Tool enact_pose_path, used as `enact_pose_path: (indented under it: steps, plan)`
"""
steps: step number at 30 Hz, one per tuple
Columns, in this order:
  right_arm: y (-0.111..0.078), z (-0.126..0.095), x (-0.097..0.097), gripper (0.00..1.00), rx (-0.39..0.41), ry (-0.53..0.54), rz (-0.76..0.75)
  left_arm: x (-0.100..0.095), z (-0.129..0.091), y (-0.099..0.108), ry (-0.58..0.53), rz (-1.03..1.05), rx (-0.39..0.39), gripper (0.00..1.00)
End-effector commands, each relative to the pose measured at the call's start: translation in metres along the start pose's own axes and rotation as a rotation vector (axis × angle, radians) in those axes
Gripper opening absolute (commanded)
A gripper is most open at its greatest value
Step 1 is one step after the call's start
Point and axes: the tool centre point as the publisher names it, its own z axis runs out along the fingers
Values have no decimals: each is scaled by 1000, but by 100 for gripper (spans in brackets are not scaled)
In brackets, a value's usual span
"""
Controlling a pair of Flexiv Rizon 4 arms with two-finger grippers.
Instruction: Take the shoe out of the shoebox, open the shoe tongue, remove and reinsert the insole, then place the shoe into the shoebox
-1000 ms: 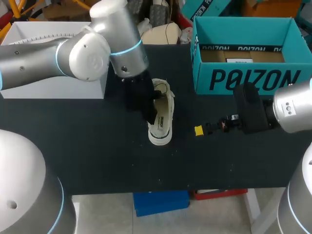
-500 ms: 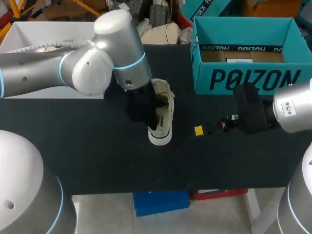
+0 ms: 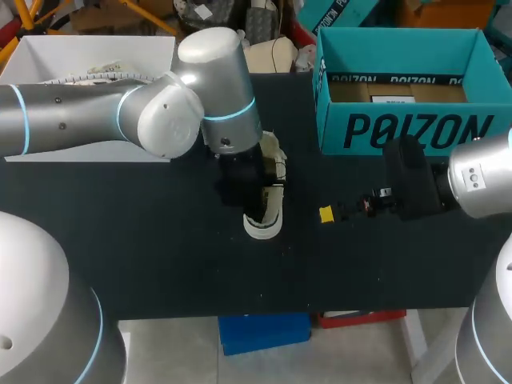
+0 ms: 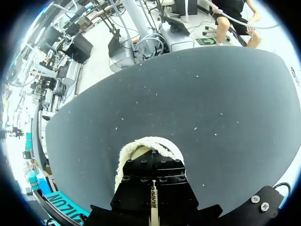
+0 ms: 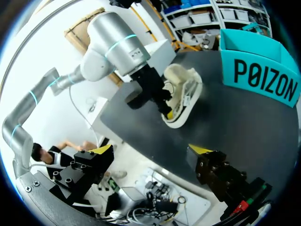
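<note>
A cream low-top shoe lies on the black table, heel toward the front edge. My left gripper stands over its opening with its fingers pressed together and pushed down inside; the tips are hidden in the shoe. In the left wrist view only the shoe's collar shows ahead of the black fingers. I cannot see whether anything is pinched. My right gripper hangs wide open and empty to the right of the shoe, in front of the teal shoebox, which stands open.
A white box stands at the back left, under my left arm. The shoebox's wall rises at the table's back right. Bare tabletop lies along the front edge and at the left.
My left arm has swung to the right, and its wrist now covers more of the shoe's opening. The shoe's heel has stayed put. The right arm has not moved.
</note>
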Motion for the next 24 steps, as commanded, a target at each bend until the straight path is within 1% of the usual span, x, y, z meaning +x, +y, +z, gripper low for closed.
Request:
enact_pose_path:
  steps: [1, 5, 8, 10, 11, 13, 14, 15, 16, 18, 21, 24]
  plan:
    - [-1, -2, 0, 100, -1, 0, 0, -2, 7, 4, 6, -4, 16, 0]
    - [-1, -2, 0, 100, -1, 0, 0, -4, -7, 1, -39, -14, 21, 0]
    - [-1, -2, 0, 100, -1, 0, 0, -8, -30, 0, -118, -28, 9, 0]
    - [-1, -2, 0, 100, -1, 0, 0, -11, -48, 1, -195, -63, 9, 0]
    - [-1, -2, 0, 100, -1, 0, 0, -11, -56, 3, -203, -58, -9, 0]
    - [-1, -2, 0, 100, -1, 0, 0, -11, -75, 6, -315, -146, 14, 0]
    - [-1, -2, 0, 100, -1, 0, 0, -10, -86, 10, -302, -133, -16, 0]
    - [-1, -2, 0, 100, -1, 0, 0, -9, -96, 13, -348, -167, -16, 0]
    - [-1, -2, 0, 100, -1, 0, 0, -9, -106, 15, -431, -243, 20, 0]
    - [-1, -2, 0, 100, -1, 0, 0, -8, -123, 19, -491, -295, 21, 0]
    - [-1, -2, 0, 100, -1, 0, 0, -4, -147, 28, -620, -409, 46, 0]
    - [-1, -2, 0, 100, -1, 0, 0, 6, -163, 44, -635, -473, 2, 0]
